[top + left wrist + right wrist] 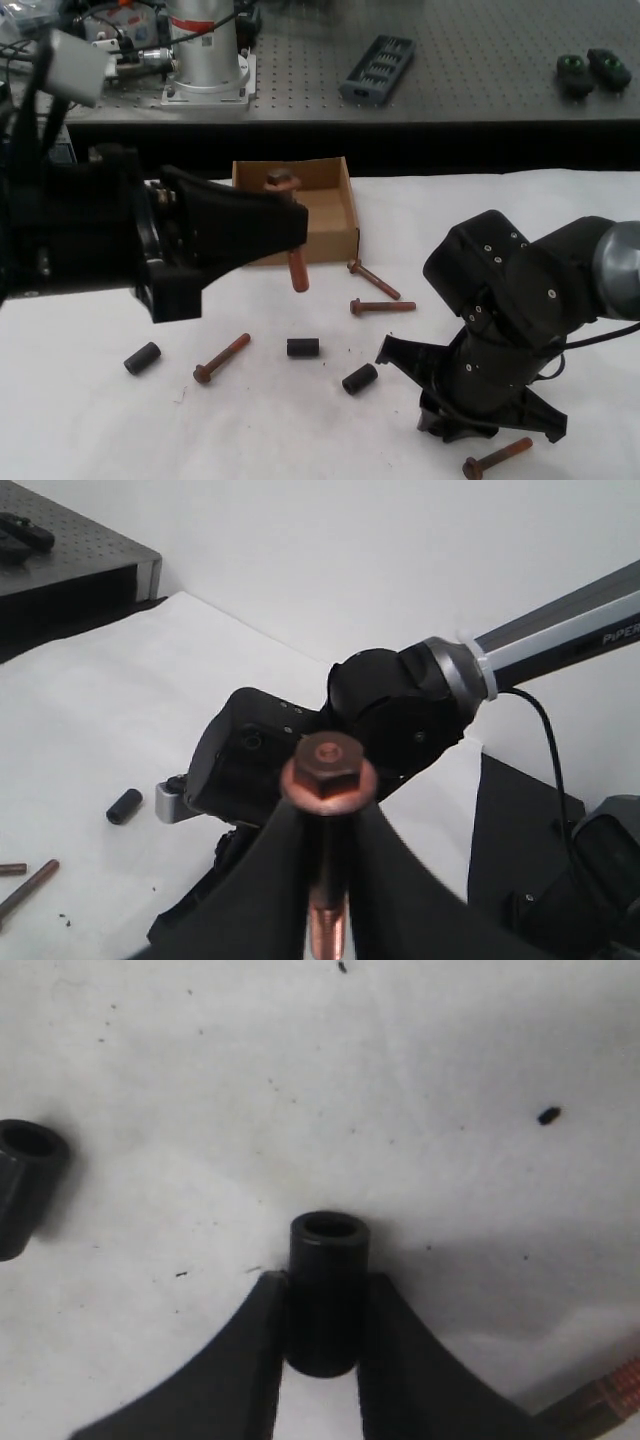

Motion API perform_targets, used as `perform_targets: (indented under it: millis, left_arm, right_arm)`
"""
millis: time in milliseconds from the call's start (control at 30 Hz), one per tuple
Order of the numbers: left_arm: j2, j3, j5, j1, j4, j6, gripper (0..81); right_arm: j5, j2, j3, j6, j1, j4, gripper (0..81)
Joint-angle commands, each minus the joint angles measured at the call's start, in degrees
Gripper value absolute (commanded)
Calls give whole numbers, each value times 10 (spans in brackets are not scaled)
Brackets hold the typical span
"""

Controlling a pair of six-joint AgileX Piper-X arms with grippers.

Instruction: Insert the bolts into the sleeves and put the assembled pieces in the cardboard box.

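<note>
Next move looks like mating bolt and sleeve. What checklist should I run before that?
1. Left gripper shut on bolt: ok.
2. Right gripper shut on sleeve: ok.
3. Sleeve bore unobstructed: ok.
4. Bolt lined up with the bore: not ok, they are far apart.
5. Sleeve lifted off the white sheet: cannot tell.
6. Cardboard box open on top: ok.

I see small white letters point(621, 637) on the right arm's grey tube point(560, 630), far past my left gripper point(325, 825). They are too cut off to read.
</note>
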Motion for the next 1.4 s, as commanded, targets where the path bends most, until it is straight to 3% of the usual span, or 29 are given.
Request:
perform_targets:
  millis: [0, 67, 167, 400, 600, 867, 1100, 1367]
  left_arm:
    - [-27, -3, 2, 0, -17, -6, 6]
    - [-33, -3, 2, 0, -17, -6, 6]
    - [-33, -3, 2, 0, -17, -8, 6]
    - [-33, -3, -45, 0, -17, -22, 6]
    - [-22, -3, -74, 42, -56, -71, 6]
    - [52, -3, -23, 104, -237, -232, 6]
    - [122, -6, 26, 85, -355, -347, 6]
    - [169, -7, 95, 48, -358, -348, 6]
  right_arm:
    - [8, 13, -1, 12, 0, -23, 73]
    - [8, 13, -1, 12, 0, -23, 3]
    - [8, 13, -1, -36, -2, -30, 44]
    - [4, -28, -1, -372, -3, -6, 44]
    - [-1, -124, 14, -529, -3, -54, 44]
    - [-116, -271, 110, -553, -9, -191, 44]
    - [-178, -341, 208, -553, -9, -322, 44]
    - [-202, -338, 244, -553, -9, -391, 44]
